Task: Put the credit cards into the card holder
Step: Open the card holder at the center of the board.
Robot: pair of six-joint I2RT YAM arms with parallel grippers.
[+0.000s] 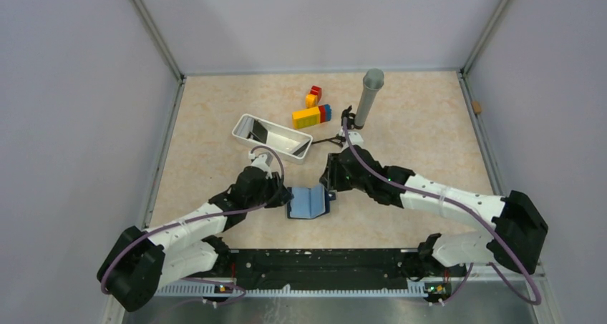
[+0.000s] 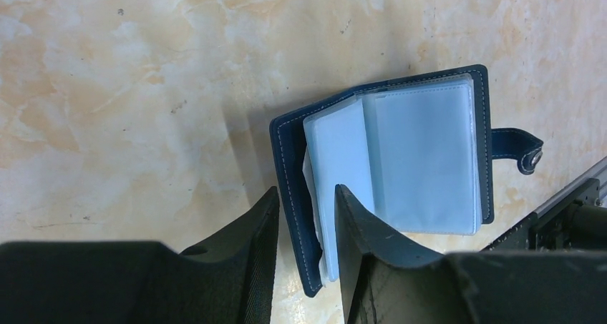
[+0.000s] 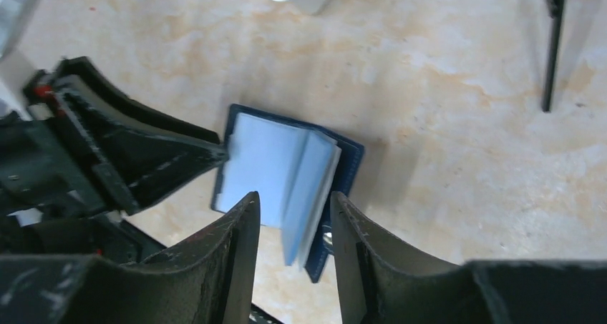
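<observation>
Lying open on the tabletop (image 1: 401,109), low in the middle of the top view, is the blue card holder (image 1: 308,201). The left gripper (image 2: 306,194) has its fingers apart around its left cover edge. The right gripper (image 3: 293,197) has its fingers apart over the holder's right edge. Dark credit cards (image 1: 256,129) sit in the white tray (image 1: 283,145), up and left of the holder.

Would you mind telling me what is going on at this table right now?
Both arms are working on the card holder, which lies open on the table. The left gripper straddles its left cover edge; it is not clamped. The right gripper hangs open over the sleeves. The credit cards sit in the white tray, none in the holder that I can see.
</observation>
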